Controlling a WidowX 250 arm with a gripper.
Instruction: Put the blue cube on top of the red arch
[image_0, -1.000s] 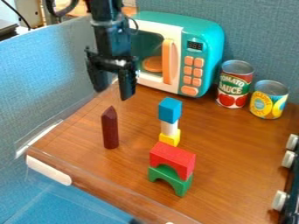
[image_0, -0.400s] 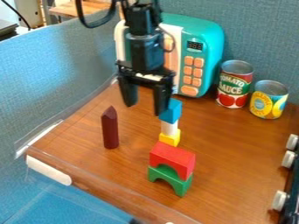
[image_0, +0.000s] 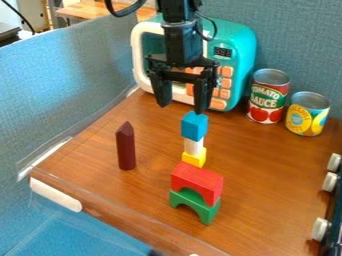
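Observation:
The black gripper (image_0: 182, 107) hangs open above and slightly left of the blue cube, in front of the toy microwave, with nothing between its fingers. Its right fingertip shows just above the cube's top. The blue cube (image_0: 194, 126) tops a small stack, on a white piece (image_0: 194, 146) that stands on a yellow block (image_0: 194, 157). Nearer the camera, the red arch (image_0: 198, 182) rests on a green arch (image_0: 195, 204), its top bare.
A dark red pointed block (image_0: 125, 146) stands upright at the left. Behind is the teal toy microwave (image_0: 233, 42). Two cans, a tomato can (image_0: 268, 96) and a yellow one (image_0: 308, 113), stand at the back right. White knobs (image_0: 320, 228) line the right edge.
The gripper has moved right across the microwave's front, most recently also slightly up, and no longer covers part of the blue cube. The blocks have not moved.

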